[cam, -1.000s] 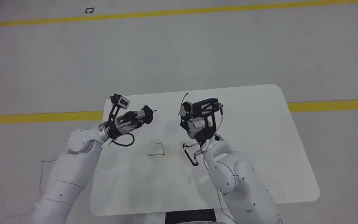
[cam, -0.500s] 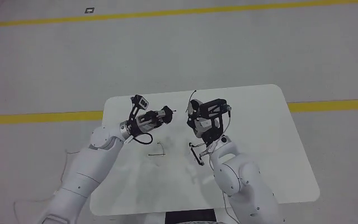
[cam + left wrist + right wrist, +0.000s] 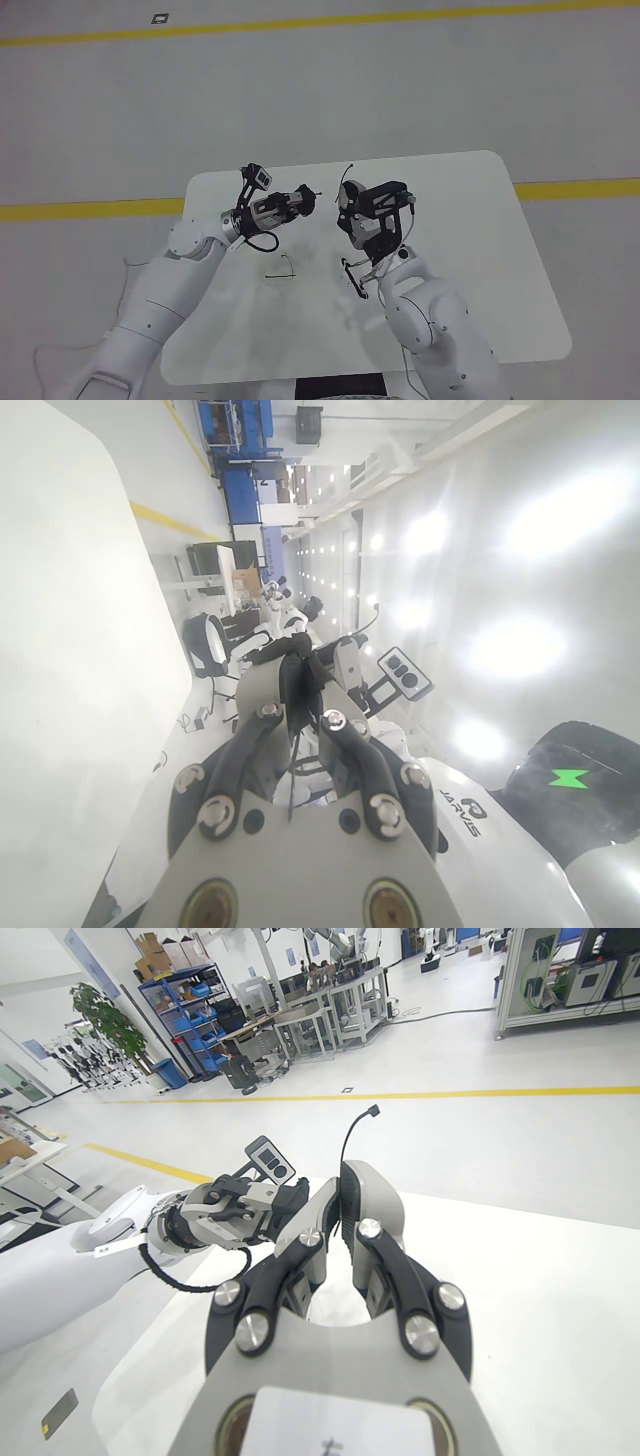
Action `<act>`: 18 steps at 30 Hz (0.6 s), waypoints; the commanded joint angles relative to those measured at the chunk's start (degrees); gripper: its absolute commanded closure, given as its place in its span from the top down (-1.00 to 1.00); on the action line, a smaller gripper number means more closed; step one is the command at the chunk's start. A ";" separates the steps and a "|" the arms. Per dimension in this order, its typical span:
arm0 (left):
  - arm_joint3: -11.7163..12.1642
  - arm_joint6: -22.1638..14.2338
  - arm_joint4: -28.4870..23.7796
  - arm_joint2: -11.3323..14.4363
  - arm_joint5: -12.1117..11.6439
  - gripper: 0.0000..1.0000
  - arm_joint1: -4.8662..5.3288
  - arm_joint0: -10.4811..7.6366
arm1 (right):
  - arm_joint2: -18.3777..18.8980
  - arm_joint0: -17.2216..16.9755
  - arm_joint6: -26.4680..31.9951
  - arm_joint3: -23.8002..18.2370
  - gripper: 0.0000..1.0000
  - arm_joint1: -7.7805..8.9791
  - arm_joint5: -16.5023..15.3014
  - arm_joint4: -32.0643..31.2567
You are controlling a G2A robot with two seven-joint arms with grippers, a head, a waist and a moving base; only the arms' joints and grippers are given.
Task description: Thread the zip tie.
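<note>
While the zip tie (image 3: 345, 1143) is clamped between the closed fingers of the right gripper (image 3: 341, 1183), its head end is held curving upward above the far half of the table (image 3: 470, 250). A thin black strip (image 3: 294, 770) is pinched in the left gripper (image 3: 300, 665), whose fingers are likewise pressed together; it is held above the table's far half, tip to tip with the right gripper. A loose black tie (image 3: 286, 268) is seen lying on the table's left half.

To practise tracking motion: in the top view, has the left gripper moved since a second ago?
Yes. The left gripper has moved farther from the table's left edge, towards the right gripper.
</note>
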 commanded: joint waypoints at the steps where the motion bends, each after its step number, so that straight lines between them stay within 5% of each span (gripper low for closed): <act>1: 0.00 0.00 0.00 0.00 0.00 -1.00 0.00 0.00 | -0.35 0.32 -0.75 0.62 -1.00 0.06 -0.33 -0.07; 18: 0.00 0.00 0.00 0.00 0.00 -1.00 0.00 0.00 | -5.76 3.94 -4.65 4.12 -1.00 -0.15 3.29 -5.02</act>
